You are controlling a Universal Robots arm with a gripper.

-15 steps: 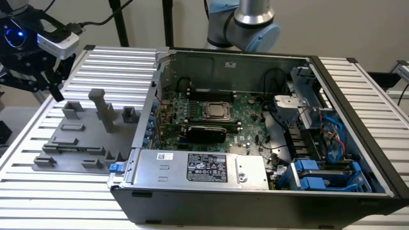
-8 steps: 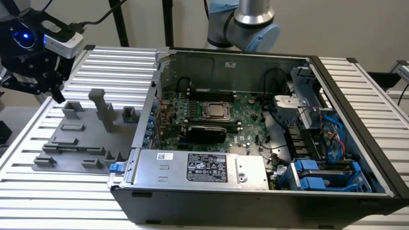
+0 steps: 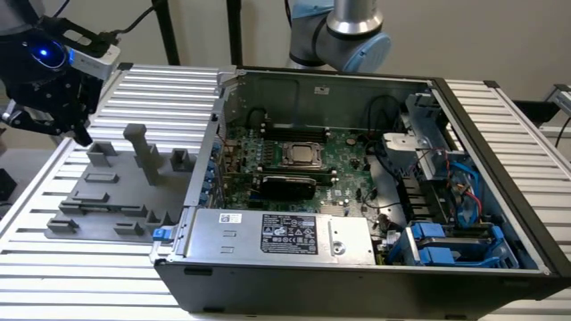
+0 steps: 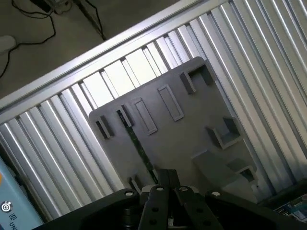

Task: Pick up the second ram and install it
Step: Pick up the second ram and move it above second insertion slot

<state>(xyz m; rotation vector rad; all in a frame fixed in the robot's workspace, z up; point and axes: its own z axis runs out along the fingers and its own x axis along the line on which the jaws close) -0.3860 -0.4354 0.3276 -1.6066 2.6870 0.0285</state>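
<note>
Approach step — my end effector [image 4: 165, 184], shut and empty, hovers above the second ram [image 4: 139, 148]; grasping needs it opened, edge-aligned.

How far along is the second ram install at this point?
Done: nothing visible yet. In hand: the tool, shut and empty, hangs above the grey fixture, near the second ram, which stands on edge in its slot there. Left: both the pickup and seating it in the open computer.

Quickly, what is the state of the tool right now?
Tool: closed; whether it grips the second ram cannot be told.
</note>
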